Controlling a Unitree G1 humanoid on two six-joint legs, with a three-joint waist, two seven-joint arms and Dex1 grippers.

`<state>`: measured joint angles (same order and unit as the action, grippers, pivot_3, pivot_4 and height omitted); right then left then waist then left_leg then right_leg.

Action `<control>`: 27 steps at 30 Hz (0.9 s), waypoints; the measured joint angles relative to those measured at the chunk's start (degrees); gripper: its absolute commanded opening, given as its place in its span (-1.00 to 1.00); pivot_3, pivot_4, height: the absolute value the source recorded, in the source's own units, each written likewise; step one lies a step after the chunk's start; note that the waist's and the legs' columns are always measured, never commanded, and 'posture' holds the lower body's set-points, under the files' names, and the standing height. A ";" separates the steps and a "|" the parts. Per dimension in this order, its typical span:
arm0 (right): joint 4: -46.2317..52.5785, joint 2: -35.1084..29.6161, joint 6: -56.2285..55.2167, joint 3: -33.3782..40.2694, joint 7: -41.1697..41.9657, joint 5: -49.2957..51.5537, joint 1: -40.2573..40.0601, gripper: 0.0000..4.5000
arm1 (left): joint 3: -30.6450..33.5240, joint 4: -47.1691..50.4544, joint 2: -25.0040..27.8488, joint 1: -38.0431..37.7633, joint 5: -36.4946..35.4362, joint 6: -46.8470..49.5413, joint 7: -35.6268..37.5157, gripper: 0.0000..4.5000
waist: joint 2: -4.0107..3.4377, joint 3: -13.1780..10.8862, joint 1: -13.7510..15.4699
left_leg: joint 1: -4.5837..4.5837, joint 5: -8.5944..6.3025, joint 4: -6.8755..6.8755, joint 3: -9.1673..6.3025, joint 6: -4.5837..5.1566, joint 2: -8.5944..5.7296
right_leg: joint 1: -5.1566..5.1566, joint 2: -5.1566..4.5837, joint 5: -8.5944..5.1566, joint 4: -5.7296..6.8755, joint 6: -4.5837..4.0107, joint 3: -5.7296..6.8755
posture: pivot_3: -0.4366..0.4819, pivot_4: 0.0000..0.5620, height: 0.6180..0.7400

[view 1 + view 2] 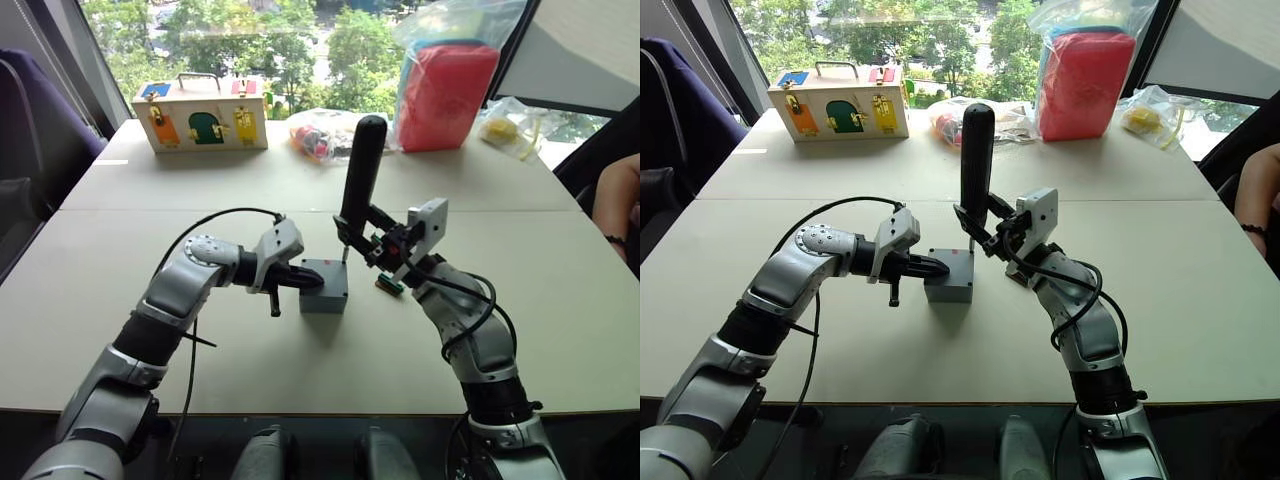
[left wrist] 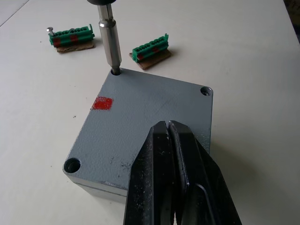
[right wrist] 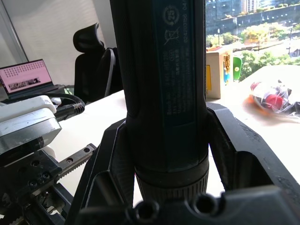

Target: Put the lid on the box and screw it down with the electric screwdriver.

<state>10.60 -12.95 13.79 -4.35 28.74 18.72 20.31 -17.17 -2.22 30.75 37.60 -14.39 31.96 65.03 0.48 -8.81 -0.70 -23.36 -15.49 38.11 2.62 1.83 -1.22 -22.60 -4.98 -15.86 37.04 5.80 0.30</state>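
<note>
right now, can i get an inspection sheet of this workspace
surface: pale table, a seam running across it
job's things: lid sits on the box; electric screwdriver upright, bit in a corner screw hole
clutter: two green terminal strips near the box; wooden box, bagged red item and two small bags at the far edge
grippers: left gripper fingers shut, resting on the lid; right gripper shut on the electric screwdriver
cables: black cable looping over the left arm, more along the right forearm
surroundings: window with trees; person's arm at right
</note>
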 measured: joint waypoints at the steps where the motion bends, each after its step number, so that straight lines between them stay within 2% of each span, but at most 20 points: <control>1: 0.00 0.15 -0.08 -0.04 -0.07 -0.11 -0.09 -0.19 | 0.00 0.13 0.00 -0.13 -0.01 0.01 0.00 -1.00 | 0.00 0.03 -0.01 | 0.00 0.00 0.00 0.00 0.00 0.00 | 0.00 -0.01 0.00 0.00 -0.01 0.00 | -0.05 -0.47 1.00; 19: -0.61 0.46 0.14 1.25 0.71 0.95 0.99 -0.19 | 0.02 0.63 -0.49 -0.65 0.02 0.17 -0.50 -1.00 | 0.01 0.21 -0.02 | -0.01 -0.02 -0.08 -0.02 -0.02 0.00 | -0.05 -0.14 -0.03 -0.02 -0.06 0.01 | -0.05 -0.47 1.00; 22: 1.21 -0.01 5.50 3.64 0.08 5.11 1.93 -0.19 | 0.05 1.46 -0.45 -0.94 -0.08 0.34 -0.56 -1.00 | -0.02 0.19 -0.03 | -0.12 -0.02 -0.10 -0.01 -0.03 0.00 | -0.18 -0.19 -0.03 -0.02 -0.06 0.00 | -0.05 -0.47 1.00; 27: 5.82 -5.11 19.14 7.09 -3.21 11.05 8.72 -0.19 | 0.78 2.43 -0.61 -1.12 -1.24 1.46 -0.67 -1.00 | -0.16 0.10 -0.03 | -0.69 0.01 -0.14 -0.01 -0.08 -0.03 | -0.79 -0.24 -0.02 0.04 -0.06 0.01 | -0.05 -0.47 1.00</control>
<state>16.42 -18.05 32.93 2.74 25.53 29.77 29.03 -16.39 0.20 30.14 36.49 -15.62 33.41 64.36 0.32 -8.71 -0.74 -24.05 -15.48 37.98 2.62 1.75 -1.25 -23.39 -5.22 -15.88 37.08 5.73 0.30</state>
